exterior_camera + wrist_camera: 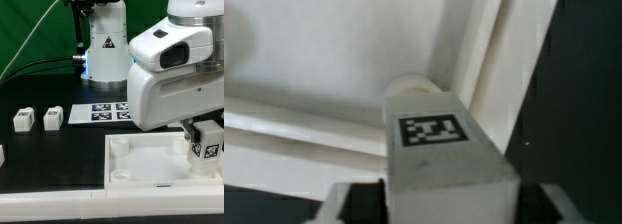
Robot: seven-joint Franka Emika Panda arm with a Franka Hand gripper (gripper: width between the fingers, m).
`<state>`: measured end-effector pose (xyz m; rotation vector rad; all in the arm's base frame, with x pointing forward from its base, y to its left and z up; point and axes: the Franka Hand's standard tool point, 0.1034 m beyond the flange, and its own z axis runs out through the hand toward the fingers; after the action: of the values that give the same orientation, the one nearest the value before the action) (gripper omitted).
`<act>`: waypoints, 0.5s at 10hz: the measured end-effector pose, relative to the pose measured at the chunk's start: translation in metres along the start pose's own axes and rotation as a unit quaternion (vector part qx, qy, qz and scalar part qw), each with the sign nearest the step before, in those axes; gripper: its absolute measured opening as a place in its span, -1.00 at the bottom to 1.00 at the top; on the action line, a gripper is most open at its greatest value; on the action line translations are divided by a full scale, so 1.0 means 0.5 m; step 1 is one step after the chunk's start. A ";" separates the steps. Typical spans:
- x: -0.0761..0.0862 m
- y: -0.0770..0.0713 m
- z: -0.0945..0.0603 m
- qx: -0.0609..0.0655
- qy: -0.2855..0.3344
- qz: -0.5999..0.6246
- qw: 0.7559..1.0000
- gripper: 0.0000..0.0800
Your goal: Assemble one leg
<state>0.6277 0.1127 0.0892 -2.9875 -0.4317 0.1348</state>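
Holding leg (207, 146) upright, fingers (352, 205) clenched on its sides, tip at tray (150, 165) corner; contact unclear. Two spare legs (23, 121) (53, 118) on table (60, 160), well apart from it.

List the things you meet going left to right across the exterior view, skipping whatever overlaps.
In order: white piece cut off at the edge → first loose leg → second loose leg → marker board → held leg. The tray-shaped piece spans too wide to place.

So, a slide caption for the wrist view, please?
The hand holds a marked white leg over a corner of the tray-shaped piece.
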 end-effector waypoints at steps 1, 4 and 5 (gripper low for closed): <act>0.000 0.005 -0.002 0.000 0.000 -0.005 1.000 -0.25; -0.001 0.014 -0.004 0.001 -0.001 0.013 1.000 -0.26; -0.001 0.014 -0.004 0.002 -0.001 0.015 1.000 -0.26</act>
<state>0.6295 0.1056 0.0904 -2.9916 -0.3874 0.1399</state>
